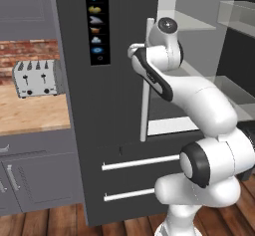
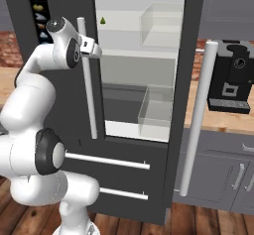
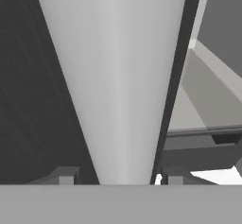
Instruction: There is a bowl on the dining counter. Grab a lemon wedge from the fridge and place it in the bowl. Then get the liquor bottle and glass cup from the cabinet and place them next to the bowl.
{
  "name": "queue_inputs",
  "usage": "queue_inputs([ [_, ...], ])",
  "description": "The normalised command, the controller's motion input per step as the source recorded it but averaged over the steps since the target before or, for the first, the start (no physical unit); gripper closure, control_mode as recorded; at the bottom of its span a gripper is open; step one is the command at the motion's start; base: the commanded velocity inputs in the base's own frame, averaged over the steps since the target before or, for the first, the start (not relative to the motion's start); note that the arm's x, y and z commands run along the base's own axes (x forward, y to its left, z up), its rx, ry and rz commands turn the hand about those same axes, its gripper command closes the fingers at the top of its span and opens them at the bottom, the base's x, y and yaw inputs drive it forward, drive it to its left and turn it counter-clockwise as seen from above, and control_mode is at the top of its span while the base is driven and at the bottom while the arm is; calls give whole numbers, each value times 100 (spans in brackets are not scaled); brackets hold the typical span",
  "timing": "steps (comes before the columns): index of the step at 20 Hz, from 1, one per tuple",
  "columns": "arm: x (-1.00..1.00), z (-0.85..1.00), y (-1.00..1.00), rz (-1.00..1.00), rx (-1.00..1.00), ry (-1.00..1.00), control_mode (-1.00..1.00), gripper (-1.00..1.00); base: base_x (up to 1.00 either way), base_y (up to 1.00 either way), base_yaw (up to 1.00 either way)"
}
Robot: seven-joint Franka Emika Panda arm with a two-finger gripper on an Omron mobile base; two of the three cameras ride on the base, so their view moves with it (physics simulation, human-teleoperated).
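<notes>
Small green wedge [image 2: 102, 21], perhaps lemon, on fridge shelf [image 2: 124, 53]

We are in a home kitchen — a tall dark fridge [image 2: 139, 105] stands with one door open on pale shelves, a toaster [image 1: 37, 78] sits on a wooden counter [image 1: 30, 113] before a brick wall [image 1: 25, 51], and a coffee machine [image 2: 230, 78] (black) rests above grey cabinets [image 2: 223, 177] — over wood flooring [image 1: 45, 222].
</notes>
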Motion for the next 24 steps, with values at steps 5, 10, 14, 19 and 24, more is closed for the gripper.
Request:
queue_inputs([
  [5, -1, -14, 0, 1, 0, -2, -100, 100, 0, 0, 0],
  [10, -46, -8, 20, 11, 0, -20, -100, 100, 0, 0, 0],
  [14, -89, -8, 50, 14, 0, -19, -100, 100, 0, 0, 0],
  [19, -100, -2, 75, 13, 0, -17, -100, 100, 0, 0, 0],
  [24, -100, -3, 94, 12, -2, -12, -100, 100, 0, 0, 0],
])
